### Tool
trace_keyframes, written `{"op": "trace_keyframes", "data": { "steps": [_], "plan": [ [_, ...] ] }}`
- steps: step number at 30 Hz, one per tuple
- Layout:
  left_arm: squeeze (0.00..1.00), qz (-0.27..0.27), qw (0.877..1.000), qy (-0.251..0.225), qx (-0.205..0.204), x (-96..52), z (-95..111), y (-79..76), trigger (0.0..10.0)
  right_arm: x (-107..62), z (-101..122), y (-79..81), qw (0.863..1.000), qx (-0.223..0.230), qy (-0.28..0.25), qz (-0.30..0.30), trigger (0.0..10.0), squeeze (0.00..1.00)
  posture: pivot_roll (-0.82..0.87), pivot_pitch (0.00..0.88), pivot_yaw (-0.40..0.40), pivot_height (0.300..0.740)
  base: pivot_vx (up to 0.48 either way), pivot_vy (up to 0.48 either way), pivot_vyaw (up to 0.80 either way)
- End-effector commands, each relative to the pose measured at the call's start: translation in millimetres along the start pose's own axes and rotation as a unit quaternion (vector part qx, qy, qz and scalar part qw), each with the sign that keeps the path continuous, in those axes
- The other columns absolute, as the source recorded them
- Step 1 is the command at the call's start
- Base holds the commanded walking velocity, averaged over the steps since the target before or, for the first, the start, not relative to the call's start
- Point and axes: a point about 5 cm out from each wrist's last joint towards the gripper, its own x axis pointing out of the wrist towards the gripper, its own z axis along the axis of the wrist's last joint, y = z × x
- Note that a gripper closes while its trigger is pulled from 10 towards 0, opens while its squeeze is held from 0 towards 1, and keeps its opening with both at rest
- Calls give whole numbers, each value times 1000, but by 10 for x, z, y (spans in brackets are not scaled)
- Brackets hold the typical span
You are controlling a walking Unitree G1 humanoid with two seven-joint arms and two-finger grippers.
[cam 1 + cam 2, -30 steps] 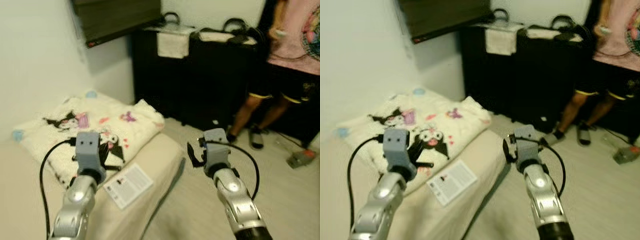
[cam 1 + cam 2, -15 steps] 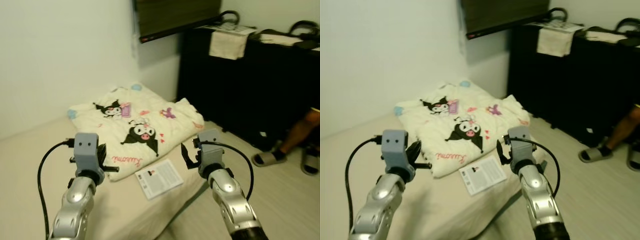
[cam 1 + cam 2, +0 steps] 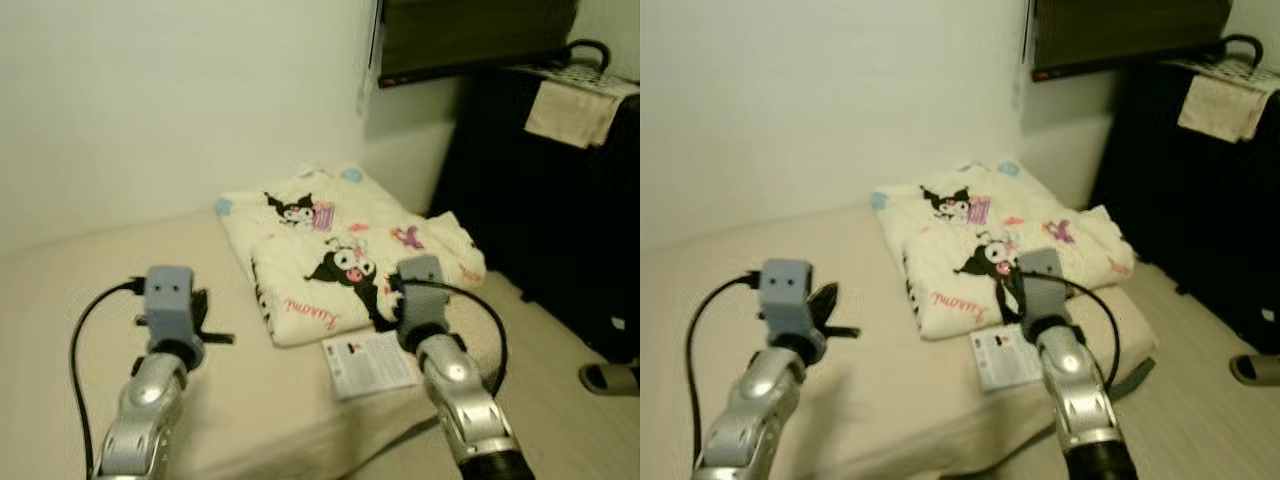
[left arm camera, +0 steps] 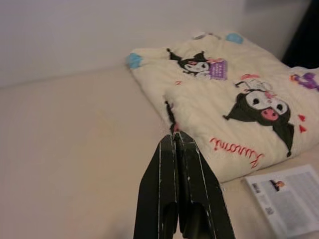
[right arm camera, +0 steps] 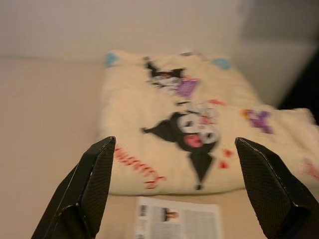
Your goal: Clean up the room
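Folded blanket on beige bed, leaflet beside, white wall

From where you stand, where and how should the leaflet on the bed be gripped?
Probably by its near edge, coming from the near side of the bed with the open right pincer. The leaflet lies flat near the mattress edge; its far edge sits close beside the blanket.

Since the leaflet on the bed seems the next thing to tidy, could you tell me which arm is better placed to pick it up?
Probably the right. The right claw is open and looks straight at the leaflet beside the folded blanket; the left claw is shut, farther along the bed.
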Motion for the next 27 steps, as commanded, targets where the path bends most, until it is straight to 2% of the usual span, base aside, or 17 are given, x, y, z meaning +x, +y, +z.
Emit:
{"op": "trace_keyframes", "data": {
  "steps": [1,6,12,20,27],
  "plan": [
    [0,-2,1000,5,4,-3,-15,-3,10000,-7,-50,-2,1000,1,10,-1,10000,0,-45,19,-15,740,0,0,800],
    [0,-4,1000,12,8,6,-31,-8,10000,5,-39,-6,1000,1,9,2,10000,0,-45,21,-14,740,0,0,800],
    [0,8,998,46,36,32,-121,56,10000,55,5,11,1000,6,4,12,10000,0,-44,28,-13,740,0,0,800],
    [0,9,998,57,35,9,-159,73,10000,70,-77,-17,999,36,20,-6,10000,0,-45,49,8,740,0,0,800],
    [0,12,997,72,31,6,-219,84,10000,79,-96,-33,999,41,23,-11,10000,0,-60,62,17,740,0,0,800]
  ]
}}
